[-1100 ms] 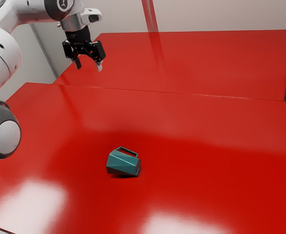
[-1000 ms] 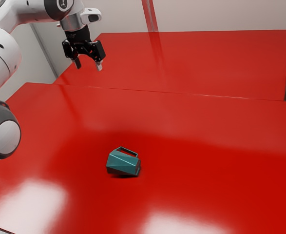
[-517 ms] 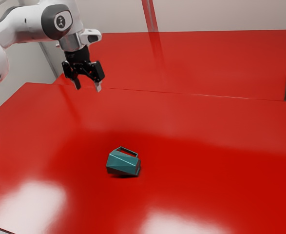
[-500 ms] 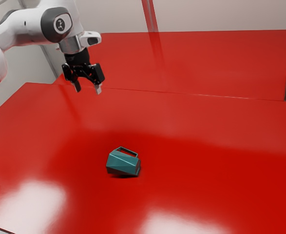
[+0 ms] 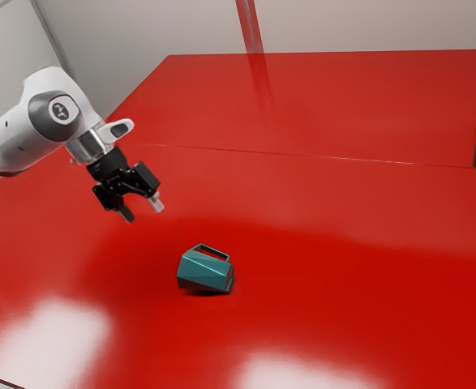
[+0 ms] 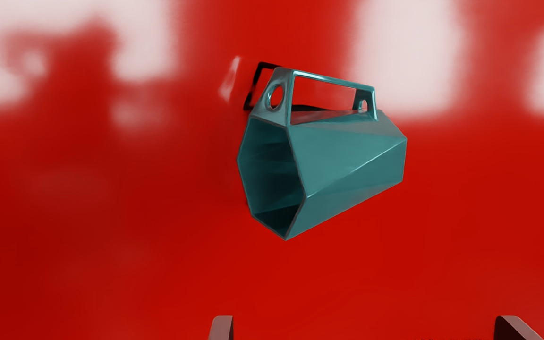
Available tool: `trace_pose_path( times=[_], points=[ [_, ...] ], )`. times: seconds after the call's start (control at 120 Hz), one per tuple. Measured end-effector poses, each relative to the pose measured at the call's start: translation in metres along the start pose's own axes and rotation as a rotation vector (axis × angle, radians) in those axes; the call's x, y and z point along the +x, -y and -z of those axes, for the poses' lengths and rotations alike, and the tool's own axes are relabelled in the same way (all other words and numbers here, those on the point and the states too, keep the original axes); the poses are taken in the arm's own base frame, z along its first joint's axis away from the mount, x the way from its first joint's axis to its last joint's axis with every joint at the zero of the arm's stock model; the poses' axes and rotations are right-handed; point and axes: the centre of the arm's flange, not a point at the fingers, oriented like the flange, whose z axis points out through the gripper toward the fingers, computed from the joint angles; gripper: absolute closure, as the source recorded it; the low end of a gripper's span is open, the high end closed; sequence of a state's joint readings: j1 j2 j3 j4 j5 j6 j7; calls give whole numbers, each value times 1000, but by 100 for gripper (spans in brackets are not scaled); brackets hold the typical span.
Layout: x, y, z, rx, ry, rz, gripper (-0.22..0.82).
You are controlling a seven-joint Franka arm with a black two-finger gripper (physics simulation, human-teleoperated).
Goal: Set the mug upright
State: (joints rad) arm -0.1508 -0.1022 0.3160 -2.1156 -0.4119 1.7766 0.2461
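Teal mug point(image 5: 206, 271) lying on the red table point(image 5: 343, 267)
In the exterior view, between four and five o'clock from the empty, wide-spread gripper point(image 5: 141, 210) (the arm's emblem point(image 5: 60, 110) is too small to read)

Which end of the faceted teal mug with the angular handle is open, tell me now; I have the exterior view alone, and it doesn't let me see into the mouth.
Observer: In the wrist view, the faceted teal mug opens at its wider end, its angular mouth turned partly toward the wrist camera.
Operator: Describe the handle at that end.
Observer: The angular teal handle has a round hole through its support beside the mouth.
Operator: Check inside the mug.
Observer: Bare teal walls; I see nothing lying in the part that's in view.
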Motion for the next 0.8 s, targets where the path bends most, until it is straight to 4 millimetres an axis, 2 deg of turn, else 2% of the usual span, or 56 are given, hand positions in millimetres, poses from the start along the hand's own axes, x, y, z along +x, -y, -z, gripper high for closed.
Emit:
trace_pose_path(
  times=[0.175,0.392,0.575,0.8],
  points=[
    [-3,17,-30,-45,17,-36,0],
    [13,31,-66,-53,28,-97,0],
    [24,37,-88,-77,15,-148,0],
    [20,45,-111,-166,-7,-159,0]
  ],
)
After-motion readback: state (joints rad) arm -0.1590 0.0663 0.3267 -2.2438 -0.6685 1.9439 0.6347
